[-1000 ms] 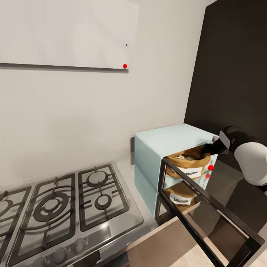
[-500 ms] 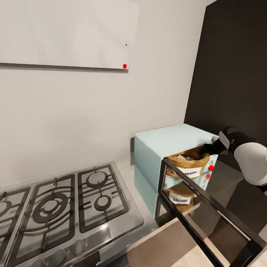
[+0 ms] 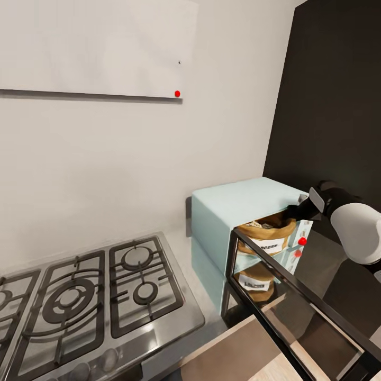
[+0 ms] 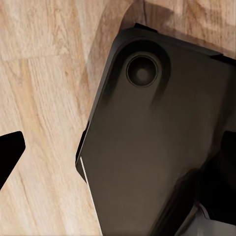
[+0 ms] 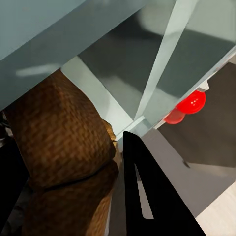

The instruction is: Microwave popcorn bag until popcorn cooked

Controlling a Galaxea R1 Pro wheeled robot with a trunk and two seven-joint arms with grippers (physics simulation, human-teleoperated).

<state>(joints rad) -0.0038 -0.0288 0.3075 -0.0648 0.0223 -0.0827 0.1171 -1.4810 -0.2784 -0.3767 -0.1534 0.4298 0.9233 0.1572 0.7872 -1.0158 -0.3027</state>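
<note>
A dark rounded panel, perhaps the robot's base, over light wood plank floor.

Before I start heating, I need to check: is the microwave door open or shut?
Open. The black-framed glass door swings out toward the camera, leaving the microwave cavity exposed with the popcorn bag sitting inside.

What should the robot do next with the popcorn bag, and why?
Probably let go and pull the right tool back out. The popcorn bag already sits inside the microwave, and the door hangs wide open, so the arm must clear the opening before the door can shut.
</note>
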